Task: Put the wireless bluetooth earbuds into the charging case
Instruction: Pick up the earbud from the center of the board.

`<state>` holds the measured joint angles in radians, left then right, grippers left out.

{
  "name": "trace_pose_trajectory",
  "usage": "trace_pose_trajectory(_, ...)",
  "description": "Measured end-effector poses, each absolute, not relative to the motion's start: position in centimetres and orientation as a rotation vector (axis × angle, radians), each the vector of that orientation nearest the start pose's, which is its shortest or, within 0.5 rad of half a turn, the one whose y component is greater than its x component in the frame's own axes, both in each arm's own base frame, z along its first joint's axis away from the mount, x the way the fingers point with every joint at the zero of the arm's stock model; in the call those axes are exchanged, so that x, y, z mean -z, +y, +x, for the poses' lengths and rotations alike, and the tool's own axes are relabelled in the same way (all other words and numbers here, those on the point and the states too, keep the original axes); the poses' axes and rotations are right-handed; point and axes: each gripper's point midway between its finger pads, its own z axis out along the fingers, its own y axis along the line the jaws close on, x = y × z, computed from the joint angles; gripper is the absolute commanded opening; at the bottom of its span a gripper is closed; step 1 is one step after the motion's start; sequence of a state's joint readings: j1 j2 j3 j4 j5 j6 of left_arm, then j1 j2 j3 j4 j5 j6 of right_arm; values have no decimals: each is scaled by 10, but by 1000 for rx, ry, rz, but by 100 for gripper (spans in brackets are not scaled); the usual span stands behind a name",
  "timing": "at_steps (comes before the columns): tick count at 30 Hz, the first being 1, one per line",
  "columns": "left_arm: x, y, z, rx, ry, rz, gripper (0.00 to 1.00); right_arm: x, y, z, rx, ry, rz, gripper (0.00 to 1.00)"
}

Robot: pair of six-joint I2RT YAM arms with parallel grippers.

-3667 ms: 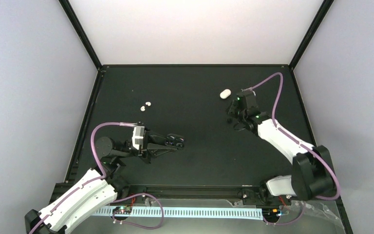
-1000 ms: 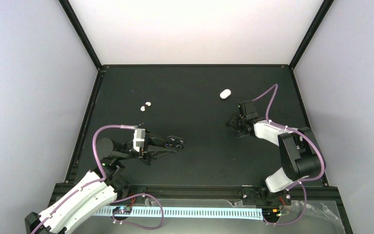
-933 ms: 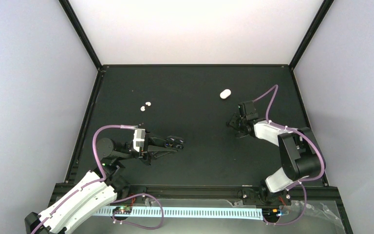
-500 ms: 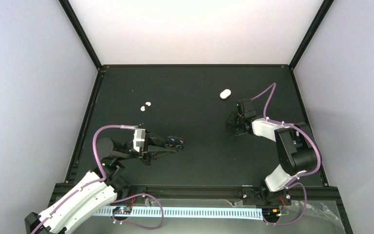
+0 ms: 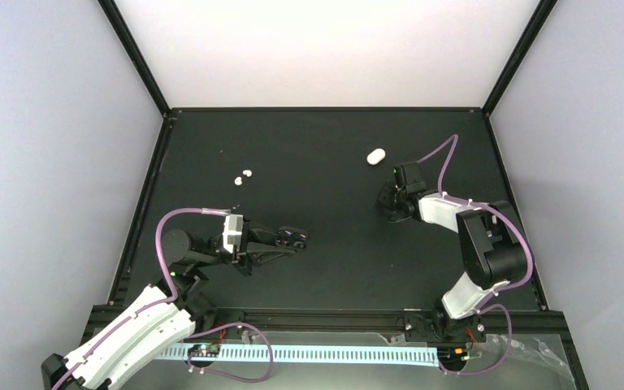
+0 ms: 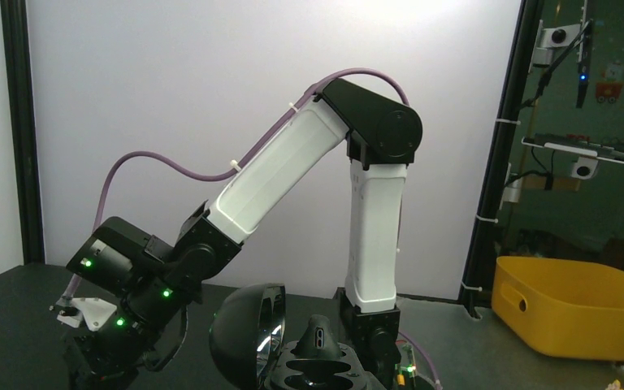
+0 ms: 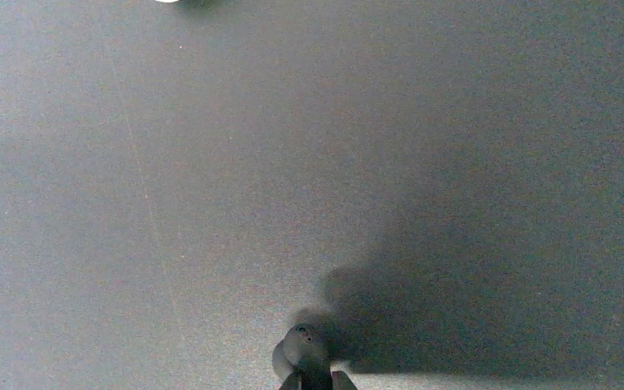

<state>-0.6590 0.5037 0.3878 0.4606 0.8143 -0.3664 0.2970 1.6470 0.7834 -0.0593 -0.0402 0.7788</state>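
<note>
Noted fingers of the right gripper [image 7: 315, 379] drawn close, nearly tip to tip, over bare table [image 5: 333, 268]. Could not tell whether fully shut. Saw nothing between them. Found left gripper [image 5: 296, 237] open and empty, parked well apart from the charging case [image 5: 375, 156], off to its near left, and unmoved over the last seconds.

Logged the change: right gripper pulled back from just beside the case to a spot on its near side, close by but not touching. Found the case lying white side up, apparently closed, exactly where it lay before. Spotted the wireless bluetooth earbuds [image 5: 244, 175] side by side, well left of the case, likewise unshifted.

Judged no part of the task done: nothing lifted, case unopened, buds far from it. Read the retreat as a reset before a fresh approach, not a grasp.
</note>
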Motion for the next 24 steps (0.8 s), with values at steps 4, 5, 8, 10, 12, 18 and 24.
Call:
trace_pose_trajectory(4,-337,-233,97,1346,1129,944,2,-33,122,374,-483,2495,582,1)
trace_pose_trajectory(5,-337,-233,97,1346,1129,944,2,-34,122,374,-484,2496,578,1)
trace_pose_trajectory(8,-337,-233,97,1346,1129,944,2,-35,122,373,-484,2496,569,1)
trace_pose_trajectory(10,-337,-233,97,1346,1129,944,2,-38,122,372,-477,2499,548,1)
trace_pose_trajectory(12,-337,-233,97,1346,1129,944,2,-43,123,369,-473,2506,507,1)
trace_pose_trajectory(18,-337,-233,97,1346,1130,943,2,-76,150,356,-485,2547,228,1)
trace_pose_trajectory(24,-338,-232,96,1344,1126,942,2,-151,204,318,-502,2496,-214,1)
